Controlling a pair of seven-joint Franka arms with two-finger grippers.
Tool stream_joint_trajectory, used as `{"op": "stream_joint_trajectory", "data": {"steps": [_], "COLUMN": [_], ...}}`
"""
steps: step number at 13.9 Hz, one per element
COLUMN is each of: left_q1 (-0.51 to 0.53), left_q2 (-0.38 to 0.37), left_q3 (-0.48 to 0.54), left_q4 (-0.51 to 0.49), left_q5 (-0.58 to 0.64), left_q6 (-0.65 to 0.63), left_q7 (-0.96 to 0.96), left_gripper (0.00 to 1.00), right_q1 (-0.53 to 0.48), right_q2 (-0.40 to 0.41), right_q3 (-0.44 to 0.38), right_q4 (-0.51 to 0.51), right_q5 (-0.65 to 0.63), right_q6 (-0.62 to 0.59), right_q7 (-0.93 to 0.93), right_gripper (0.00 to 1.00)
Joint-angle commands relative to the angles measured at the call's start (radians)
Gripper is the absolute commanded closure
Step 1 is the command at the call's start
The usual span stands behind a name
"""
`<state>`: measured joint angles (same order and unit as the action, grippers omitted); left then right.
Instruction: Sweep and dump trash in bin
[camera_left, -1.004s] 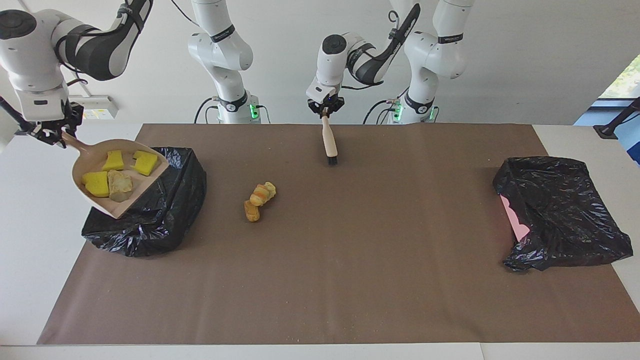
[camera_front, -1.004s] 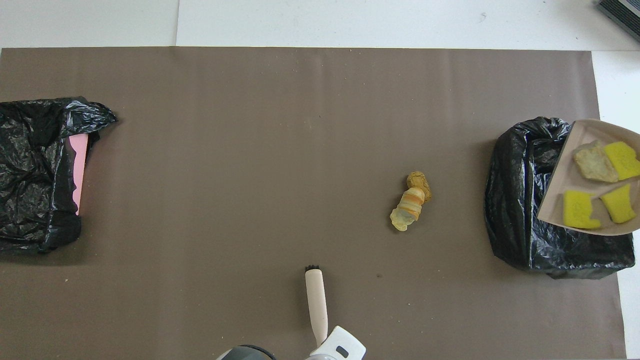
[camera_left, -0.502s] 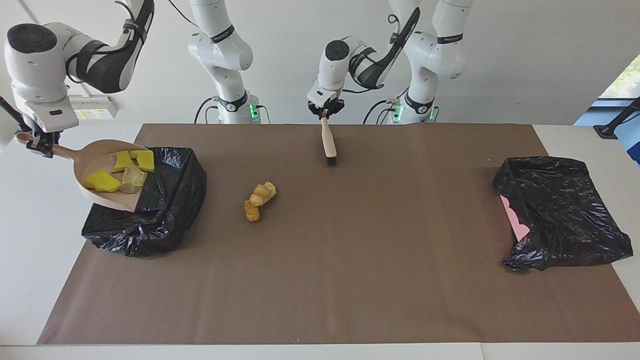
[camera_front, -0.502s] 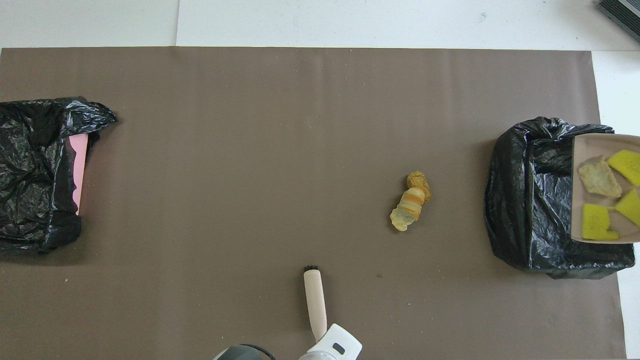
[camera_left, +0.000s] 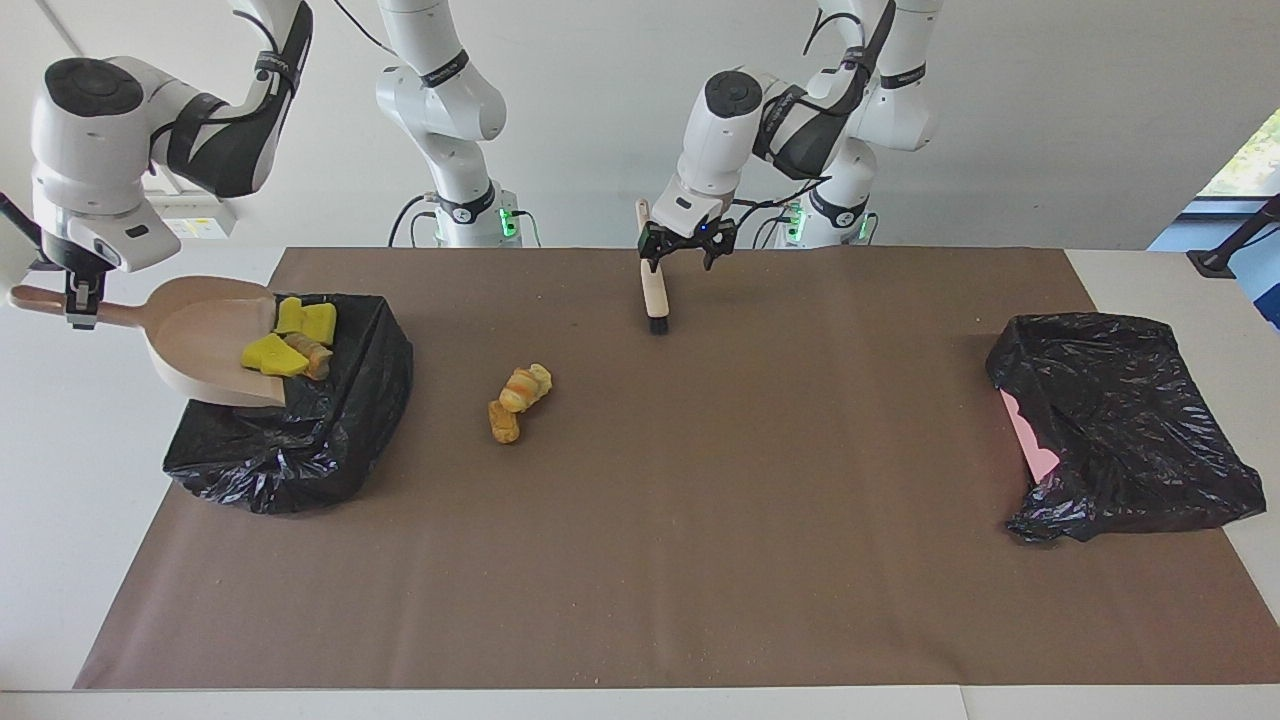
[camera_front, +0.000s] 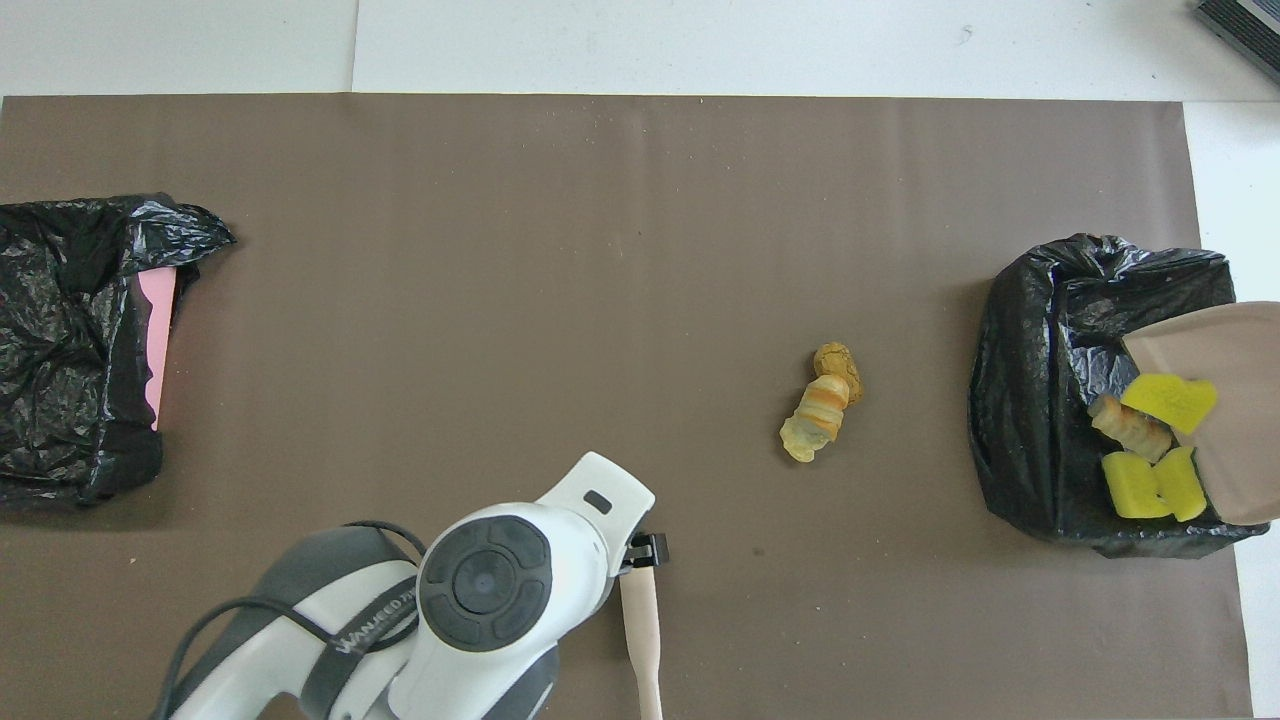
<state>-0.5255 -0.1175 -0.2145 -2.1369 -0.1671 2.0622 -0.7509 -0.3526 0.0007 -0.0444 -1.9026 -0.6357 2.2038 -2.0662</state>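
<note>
My right gripper (camera_left: 75, 300) is shut on the handle of the pale dustpan (camera_left: 205, 335), which is tipped over the black-bagged bin (camera_left: 330, 430). Yellow chunks (camera_left: 305, 318) and a tan piece (camera_left: 312, 357) slide off its lip into the bin; they also show in the overhead view (camera_front: 1150, 485). A few tan and orange-brown pieces (camera_left: 520, 395) lie touching on the mat (camera_front: 822, 405), toward the middle of the table from the bin. My left gripper (camera_left: 660, 255) is open at the handle of the beige brush (camera_left: 655, 290), bristles down on the mat, nearer to the robots than those pieces.
A second crumpled black bag (camera_left: 1120, 420) with a pink edge (camera_left: 1030, 440) showing lies at the left arm's end of the table. A brown mat (camera_left: 700, 560) covers the table. The left arm's wrist (camera_front: 490, 580) covers part of the mat in the overhead view.
The right gripper has tipped the dustpan more steeply and the pieces have slid to its lip over the bin. The left arm has swung forward and turned its wrist; the brush has hardly moved.
</note>
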Motion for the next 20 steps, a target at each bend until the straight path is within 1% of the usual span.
{"op": "stream_joint_trajectory", "data": {"steps": [1, 3, 5, 6, 8, 10, 12, 14, 15, 18, 20], "left_q1": [0.149, 0.243, 0.321, 0.359, 0.442, 0.496, 0.547, 0.564, 0.581, 0.601, 0.602], "left_q2": [0.019, 0.022, 0.013, 0.012, 0.013, 0.013, 0.041, 0.093, 0.104, 0.107, 0.107], "left_q3": [-0.009, -0.011, -0.009, -0.009, -0.009, -0.006, -0.003, 0.003, 0.001, 0.001, 0.003], "left_q4": [0.151, 0.239, 0.288, 0.334, 0.452, 0.546, 0.647, 0.742, 0.764, 0.765, 0.765], "left_q5": [0.087, 0.107, 0.110, 0.110, 0.110, 0.122, 0.146, 0.147, 0.147, 0.147, 0.147], "left_q6": [-0.124, -0.198, -0.229, -0.261, -0.402, -0.506, -0.574, -0.637, -0.643, -0.646, -0.643], "left_q7": [0.134, 0.246, 0.356, 0.404, 0.509, 0.634, 0.682, 0.722, 0.741, 0.781, 0.783], "left_gripper": [0.00, 0.00, 0.00, 0.00, 0.00, 0.00, 0.00, 0.00, 0.00, 0.00, 0.00], "right_q1": [0.017, 0.043, 0.043, 0.041, 0.026, 0.021, 0.035, 0.070, 0.089, 0.139, 0.197], "right_q2": [0.004, -0.004, -0.019, -0.031, -0.053, -0.080, -0.117, -0.146, -0.149, -0.180, -0.197], "right_q3": [0.003, 0.003, 0.003, 0.001, -0.003, -0.006, 0.003, 0.026, 0.043, 0.092, 0.095], "right_q4": [0.004, 0.029, 0.039, 0.042, 0.062, 0.082, 0.093, 0.093, 0.093, 0.071, 0.048], "right_q5": [-0.053, -0.081, -0.093, -0.096, -0.096, -0.088, -0.076, -0.076, -0.067, 0.062, 0.117], "right_q6": [0.049, 0.034, 0.033, 0.028, 0.024, -0.041, -0.163, -0.255, -0.309, -0.446, -0.477], "right_q7": [-0.089, -0.094, -0.101, -0.094, -0.094, -0.088, -0.030, 0.101, 0.179, 0.476, 0.657], "right_gripper": [1.00, 1.00, 1.00, 1.00, 1.00, 1.00, 1.00, 1.00, 1.00, 1.00, 1.00]}}
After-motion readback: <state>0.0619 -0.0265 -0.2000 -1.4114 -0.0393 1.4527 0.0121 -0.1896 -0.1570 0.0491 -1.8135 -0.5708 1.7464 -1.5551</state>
